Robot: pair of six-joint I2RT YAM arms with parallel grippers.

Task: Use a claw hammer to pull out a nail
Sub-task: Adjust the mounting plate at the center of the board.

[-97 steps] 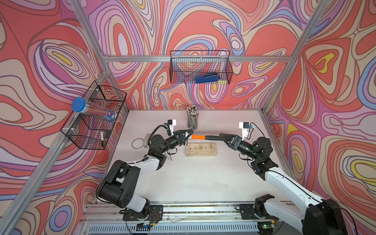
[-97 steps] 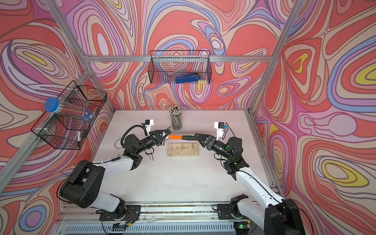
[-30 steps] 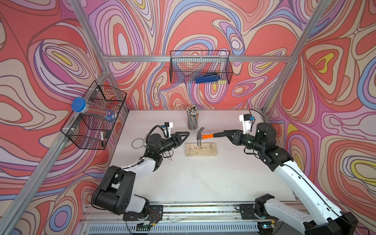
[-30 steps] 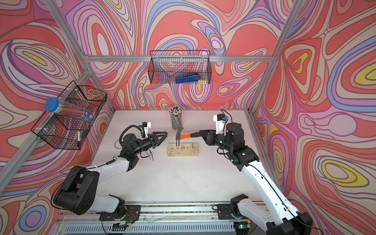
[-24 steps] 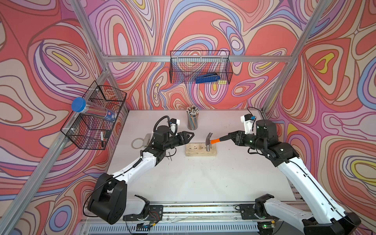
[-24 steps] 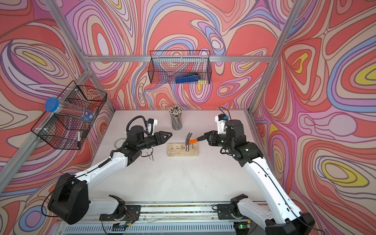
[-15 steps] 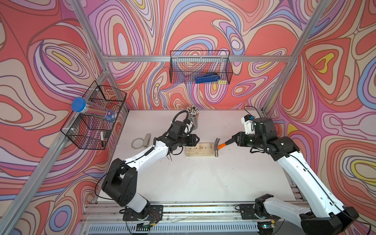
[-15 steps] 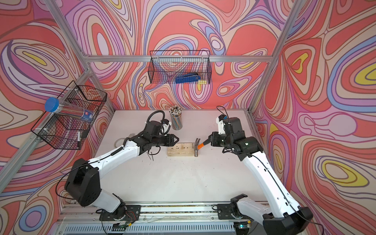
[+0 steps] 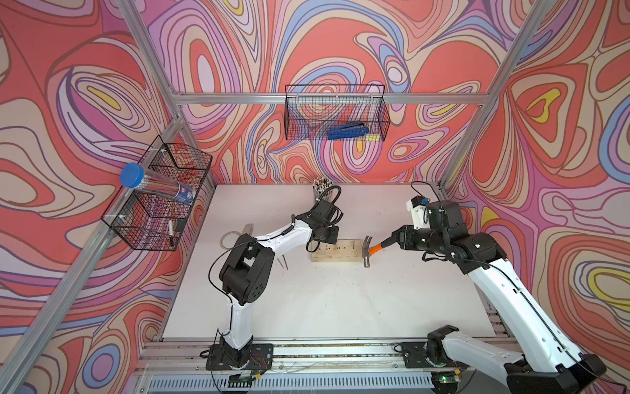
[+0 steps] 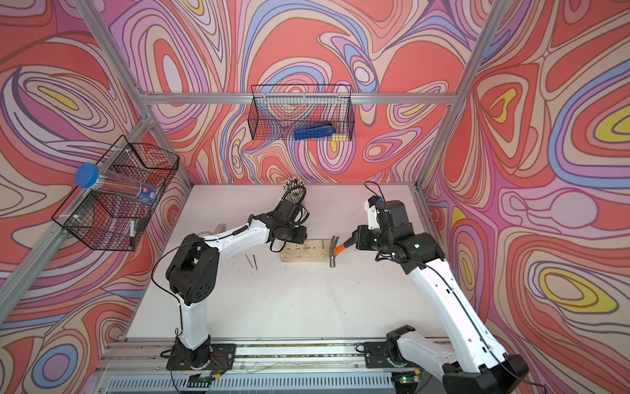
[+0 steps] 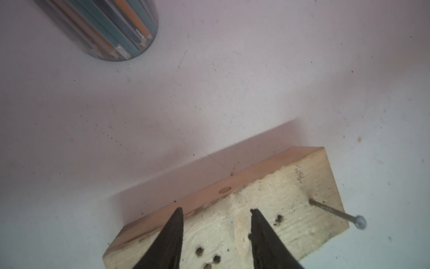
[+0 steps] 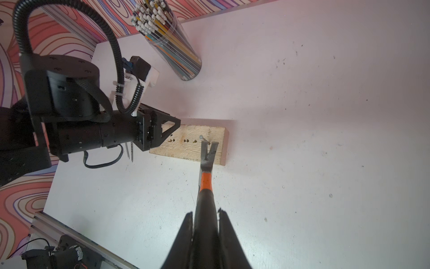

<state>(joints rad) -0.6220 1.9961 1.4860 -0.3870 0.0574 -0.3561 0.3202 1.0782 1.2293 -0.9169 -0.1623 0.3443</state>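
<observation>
Basket of black wire hangs on the left wall and holds a clear tube with a blue cap; its label is too small to read. Further right, on the white table, two loose nails lie a little left of a pale wooden block. The left gripper hangs over the block's left end, jaws spread with nothing between them; whether the tips touch the wood cannot be told. A cup of pencils stands behind it. Near the block's right end a nail sticks up, leaning. The claw hammer has its long axis across the table, left to right: silver head to the left at the block's right end, black handle running right. Its forked claw lies over the block's top, pointing at the nail just ahead of the notch; the striking face points the opposite way, toward the table's front. The right gripper pinches the handle well behind the orange neck.
</observation>
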